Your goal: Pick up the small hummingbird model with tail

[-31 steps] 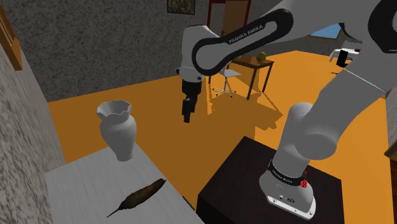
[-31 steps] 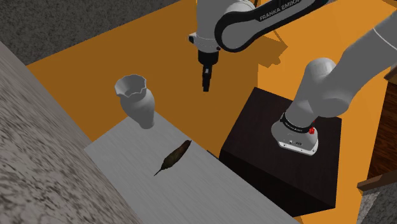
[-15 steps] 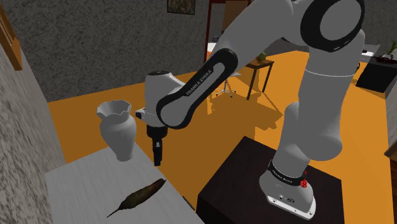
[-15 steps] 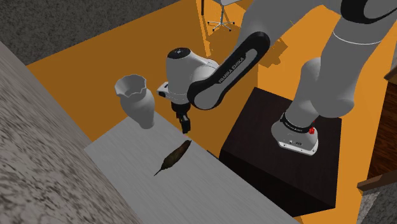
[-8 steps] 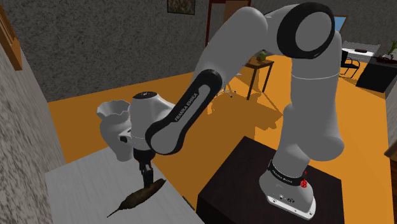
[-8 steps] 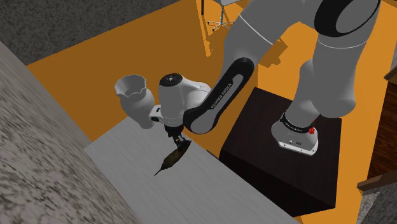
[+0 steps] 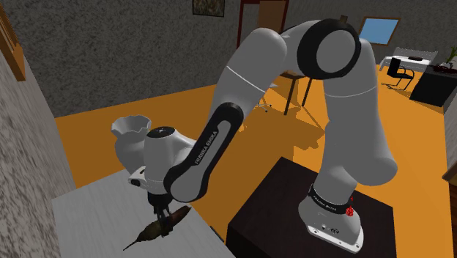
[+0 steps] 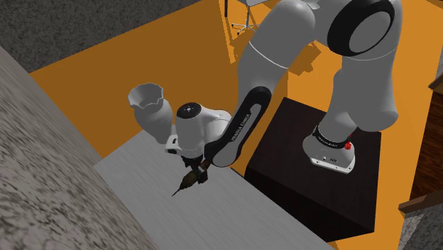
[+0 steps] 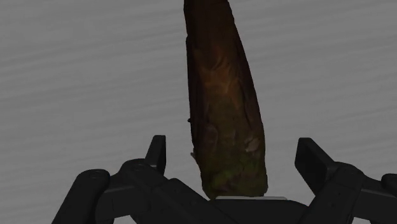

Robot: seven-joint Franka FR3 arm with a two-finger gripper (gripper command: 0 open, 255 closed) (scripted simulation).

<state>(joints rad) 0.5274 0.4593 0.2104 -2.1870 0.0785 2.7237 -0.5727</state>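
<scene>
The bird (image 7: pixel 156 227) lies flat on the grey table (image 7: pixel 88 220), close to the table's edge that faces the stand (image 7: pixel 271 212). It is a long, dark brown shape, broad at one end and thinning to a fine point that aims toward the table's middle.

The arm (image 7: pixel 242 80) bends over from the stand and comes straight down on the bird, with the jaws low at the table top over its broad end. In the second exterior view the wrist hides most of the bird (image 8: pixel 189 180), and the thin tip sticks out beyond it.

In the wrist view the jaws are spread. The two fingers (image 9: pixel 156 156) stand on either side of the bird's (image 9: pixel 222 108) broad end, with bare table showing in the gap on each side, so neither finger touches it and it is not gripped.

A pale vase (image 7: pixel 128 143) with a wavy rim stands upright at the table's corner next to the orange floor (image 7: pixel 110 110), apart from the bird and partly behind the arm's wrist. A rough grey wall (image 7: pixel 29 146) runs along the table's opposite edge.
</scene>
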